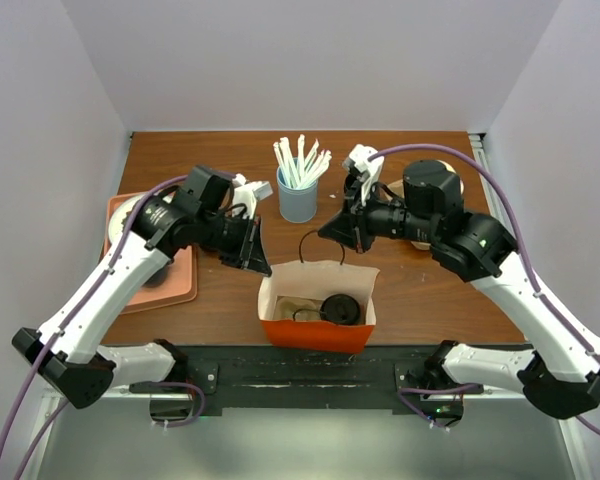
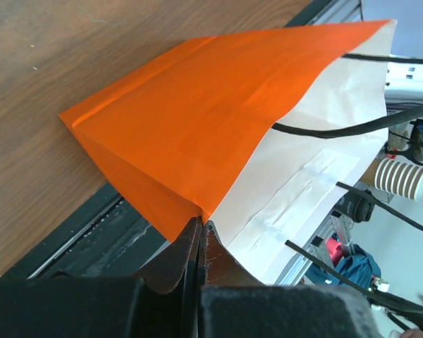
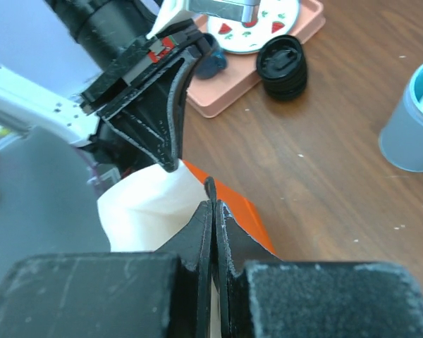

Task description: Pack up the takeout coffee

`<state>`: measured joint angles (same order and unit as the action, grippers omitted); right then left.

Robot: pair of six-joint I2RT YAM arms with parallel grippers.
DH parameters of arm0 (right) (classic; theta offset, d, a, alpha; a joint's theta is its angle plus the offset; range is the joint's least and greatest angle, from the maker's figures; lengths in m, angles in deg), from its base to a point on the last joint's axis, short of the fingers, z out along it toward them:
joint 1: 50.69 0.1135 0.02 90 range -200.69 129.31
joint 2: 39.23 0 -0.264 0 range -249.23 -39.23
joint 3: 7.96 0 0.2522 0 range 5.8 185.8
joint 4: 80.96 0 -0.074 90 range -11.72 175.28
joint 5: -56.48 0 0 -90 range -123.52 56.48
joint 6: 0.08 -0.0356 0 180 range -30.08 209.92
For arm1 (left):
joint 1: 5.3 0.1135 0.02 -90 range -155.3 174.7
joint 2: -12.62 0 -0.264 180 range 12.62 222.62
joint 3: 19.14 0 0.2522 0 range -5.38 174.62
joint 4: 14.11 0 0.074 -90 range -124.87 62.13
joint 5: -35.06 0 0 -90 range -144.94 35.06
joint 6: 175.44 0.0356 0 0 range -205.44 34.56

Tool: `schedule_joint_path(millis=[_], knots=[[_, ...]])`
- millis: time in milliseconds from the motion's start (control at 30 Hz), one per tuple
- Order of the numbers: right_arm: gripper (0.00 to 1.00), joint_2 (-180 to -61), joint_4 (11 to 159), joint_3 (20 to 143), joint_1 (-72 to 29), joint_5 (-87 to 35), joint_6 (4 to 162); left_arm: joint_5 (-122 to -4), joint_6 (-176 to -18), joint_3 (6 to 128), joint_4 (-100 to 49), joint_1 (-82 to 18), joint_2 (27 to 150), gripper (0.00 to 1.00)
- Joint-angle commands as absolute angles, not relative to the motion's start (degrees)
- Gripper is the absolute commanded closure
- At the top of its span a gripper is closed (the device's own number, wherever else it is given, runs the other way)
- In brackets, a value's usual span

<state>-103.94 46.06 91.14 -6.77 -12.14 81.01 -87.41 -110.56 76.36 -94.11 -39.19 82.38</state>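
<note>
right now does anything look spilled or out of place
Nothing stands out. The coffee cup sits lid-up inside the orange bag, no spill showing. The left gripper is pinched on the bag's top edge and the right gripper on its black handle, pulling its mouth slightly uneven.

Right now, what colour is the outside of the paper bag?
The paper bag is orange outside; left wrist view shows it best.
</note>
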Motion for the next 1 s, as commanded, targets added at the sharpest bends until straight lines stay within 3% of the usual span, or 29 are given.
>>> schedule_joint_path(millis=[0,267,967], knots=[[1.00,-105.32,50.99,92.46,-6.66,-18.05,83.76,-83.51,-112.07,81.62,-94.66,-39.40,85.73,1.00],[1.00,-109.98,54.34,93.77,-6.66,-22.19,87.46,-75.43,-110.84,89.71,-96.68,-36.15,91.54,1.00],[1.00,-118.94,61.98,98.61,-7.36,-31.42,93.43,-71.47,-108.46,93.32,-93.53,-29.56,95.50,1.00]])
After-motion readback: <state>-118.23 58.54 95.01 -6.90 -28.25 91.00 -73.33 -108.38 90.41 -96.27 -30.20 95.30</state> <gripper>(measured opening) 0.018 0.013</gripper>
